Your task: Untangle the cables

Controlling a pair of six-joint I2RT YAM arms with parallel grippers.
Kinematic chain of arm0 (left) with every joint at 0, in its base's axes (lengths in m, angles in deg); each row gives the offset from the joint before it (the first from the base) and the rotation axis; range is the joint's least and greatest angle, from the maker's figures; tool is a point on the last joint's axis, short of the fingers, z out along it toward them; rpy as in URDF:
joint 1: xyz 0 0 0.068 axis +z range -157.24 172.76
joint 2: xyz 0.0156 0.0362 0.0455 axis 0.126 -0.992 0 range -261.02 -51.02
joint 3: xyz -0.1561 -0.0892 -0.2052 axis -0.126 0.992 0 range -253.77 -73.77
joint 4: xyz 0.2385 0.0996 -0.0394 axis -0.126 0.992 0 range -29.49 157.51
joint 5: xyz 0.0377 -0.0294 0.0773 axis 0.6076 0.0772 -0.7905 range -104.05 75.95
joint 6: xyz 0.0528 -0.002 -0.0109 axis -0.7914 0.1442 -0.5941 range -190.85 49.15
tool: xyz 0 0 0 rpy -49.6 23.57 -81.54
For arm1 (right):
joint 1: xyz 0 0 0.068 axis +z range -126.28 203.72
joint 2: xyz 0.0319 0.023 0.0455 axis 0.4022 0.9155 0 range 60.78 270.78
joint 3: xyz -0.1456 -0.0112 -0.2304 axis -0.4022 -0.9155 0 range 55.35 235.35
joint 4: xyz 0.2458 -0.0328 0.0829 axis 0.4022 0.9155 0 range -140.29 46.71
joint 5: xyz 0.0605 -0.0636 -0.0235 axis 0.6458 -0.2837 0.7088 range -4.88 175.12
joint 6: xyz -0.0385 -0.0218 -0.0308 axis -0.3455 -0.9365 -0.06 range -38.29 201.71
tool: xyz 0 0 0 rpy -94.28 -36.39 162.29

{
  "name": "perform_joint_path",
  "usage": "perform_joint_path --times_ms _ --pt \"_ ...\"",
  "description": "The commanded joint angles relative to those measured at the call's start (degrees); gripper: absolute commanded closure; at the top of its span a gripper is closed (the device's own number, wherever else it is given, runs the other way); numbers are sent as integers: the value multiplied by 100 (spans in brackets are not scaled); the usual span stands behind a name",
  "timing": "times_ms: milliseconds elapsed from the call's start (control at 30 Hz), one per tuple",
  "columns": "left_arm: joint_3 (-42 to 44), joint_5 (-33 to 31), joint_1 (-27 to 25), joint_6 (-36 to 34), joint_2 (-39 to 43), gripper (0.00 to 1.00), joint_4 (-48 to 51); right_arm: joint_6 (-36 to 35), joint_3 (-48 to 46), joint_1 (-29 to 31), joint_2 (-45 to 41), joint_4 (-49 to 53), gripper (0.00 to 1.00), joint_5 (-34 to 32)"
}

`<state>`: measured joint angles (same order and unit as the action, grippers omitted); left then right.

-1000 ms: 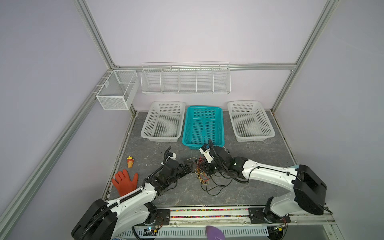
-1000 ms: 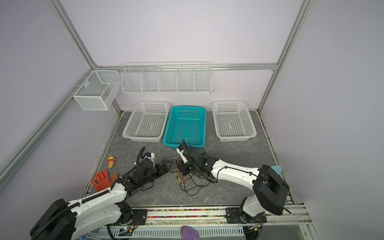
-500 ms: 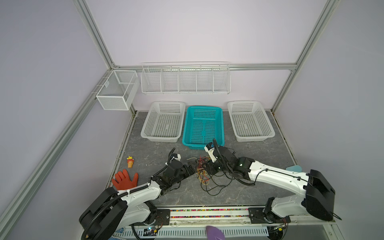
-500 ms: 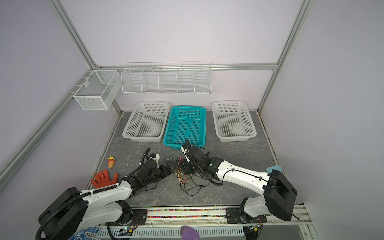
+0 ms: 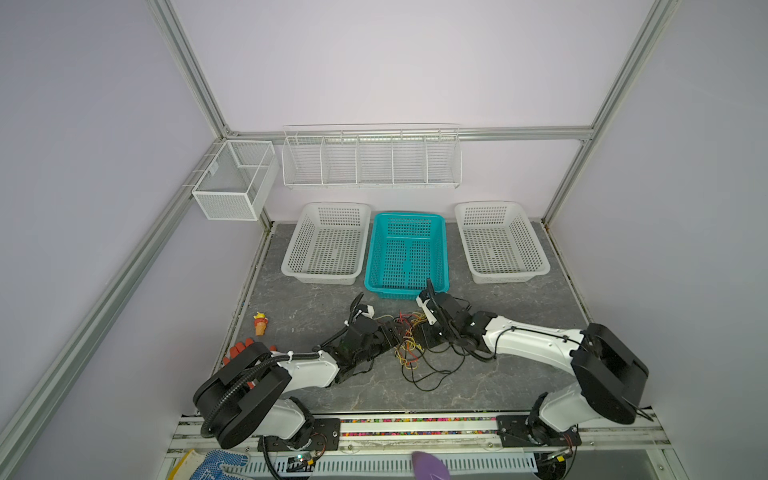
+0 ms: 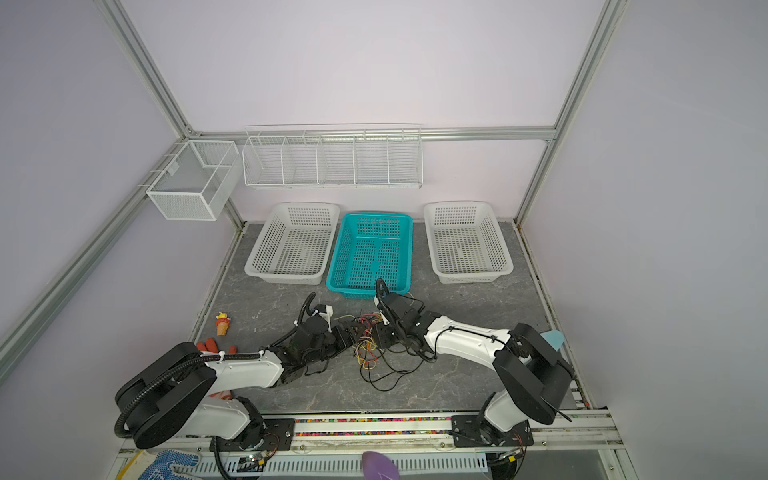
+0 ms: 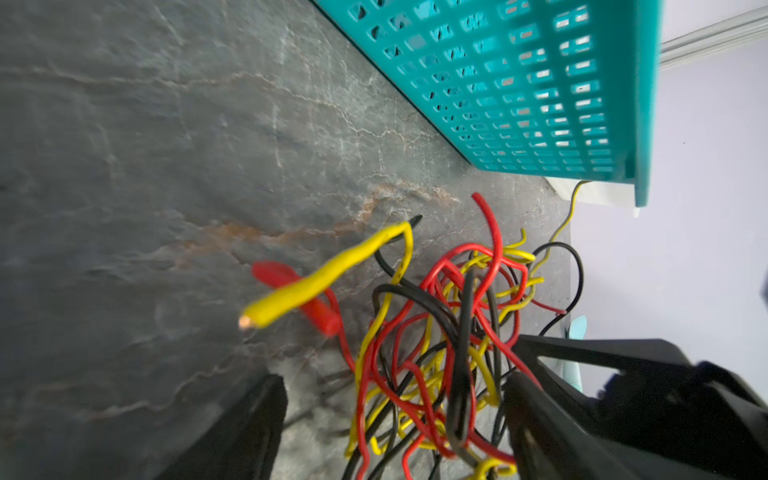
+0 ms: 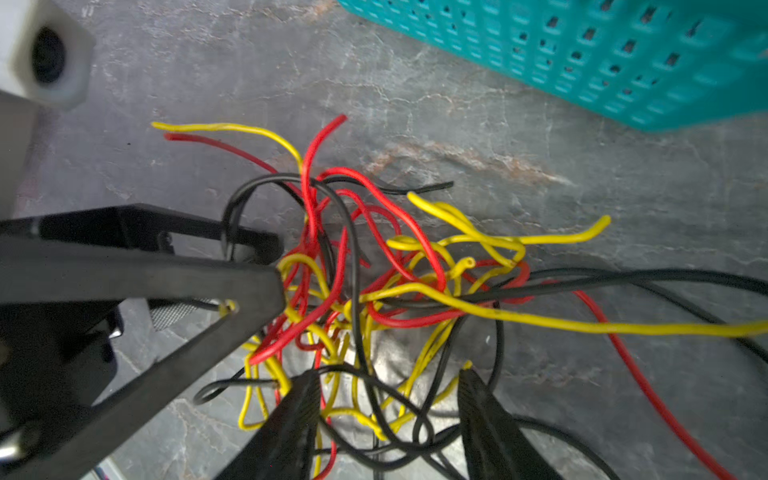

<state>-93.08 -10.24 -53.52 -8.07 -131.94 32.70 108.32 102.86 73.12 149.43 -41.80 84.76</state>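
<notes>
Both arms stretch low over the table [image 5: 311,299], left gripper [image 5: 394,332] entering from 8 o'clock, right gripper [image 5: 429,337] from 4 o'clock, meeting at the cables [image 5: 409,348]. Each one's jaws stand apart with tangled strands between them. The tangle lies at 6 o'clock of the teal basket [image 5: 406,217].

Over the last second the left arm [image 5: 307,370] stretched forward, carrying the left gripper [image 5: 392,332] deeper into the cables [image 5: 409,345], and its jaws narrowed a little around the tangle. The arm's big elbow joint swung in from the front edge and hid most of the red glove [image 5: 239,348]. The right gripper [image 5: 424,337] opened from nearly closed to well apart and shifted slightly toward the right.
</notes>
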Motion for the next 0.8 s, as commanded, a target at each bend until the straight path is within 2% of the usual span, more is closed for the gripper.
perform_joint_path --times_ms 0,100,233,333,467,667,767 --pt "-47 46 -22 162 -92 23 -62 99 -97 -40 146 -318 46 289" --pt "-20 24 -30 148 -53 28 -11 86 -56 -54 360 -465 49 398" --pt "14 -6 -29 144 0 34 -5 72 -19 -53 575 -613 61 545" --pt "66 -25 -30 140 58 37 -22 66 -127 -42 499 -845 69 714" --pt "153 -79 -30 131 145 45 -40 -15 -157 -6 333 -867 82 880" --pt "182 -96 -23 99 286 58 7 -100 -190 77 -244 -632 90 880" --pt "167 -106 -30 55 446 68 148 -162 -211 104 -576 -428 92 867"
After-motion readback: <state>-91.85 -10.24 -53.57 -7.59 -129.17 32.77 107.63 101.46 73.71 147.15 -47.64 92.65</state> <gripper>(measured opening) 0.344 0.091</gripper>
